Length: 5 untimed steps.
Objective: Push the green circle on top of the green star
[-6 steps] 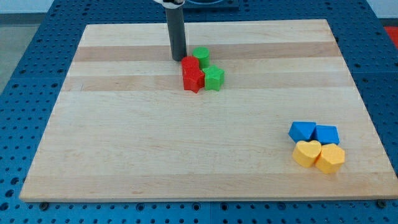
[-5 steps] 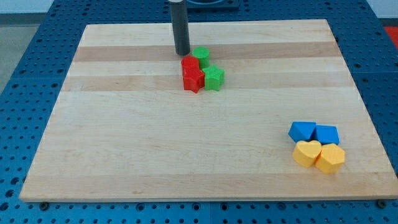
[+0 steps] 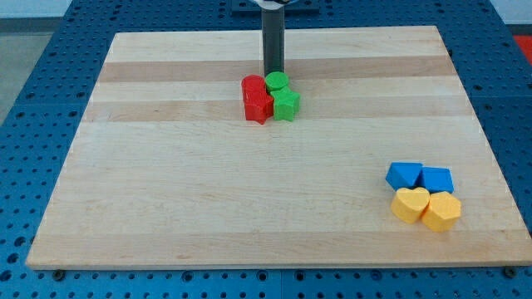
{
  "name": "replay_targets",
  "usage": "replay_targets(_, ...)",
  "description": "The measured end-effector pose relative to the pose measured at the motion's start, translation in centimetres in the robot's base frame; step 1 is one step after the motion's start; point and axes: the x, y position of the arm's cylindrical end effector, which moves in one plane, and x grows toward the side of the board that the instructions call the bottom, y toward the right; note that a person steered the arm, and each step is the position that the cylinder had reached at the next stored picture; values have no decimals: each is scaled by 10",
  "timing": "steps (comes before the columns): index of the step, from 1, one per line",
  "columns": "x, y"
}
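My tip is down on the worktop in its far half, a little way in from the far edge and close to midway between the left and right edges. The dark rod above it stands straight and upright, rising past the far edge of the worktop and out of the view's top. Only a sliver of its pale mount shows there, and the rest of the arm is out of sight.

my tip shifted right, green circle nudged down
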Motion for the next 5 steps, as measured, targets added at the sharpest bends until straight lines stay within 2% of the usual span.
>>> replay_targets(2,-1,5)
replay_targets(5,7,126)
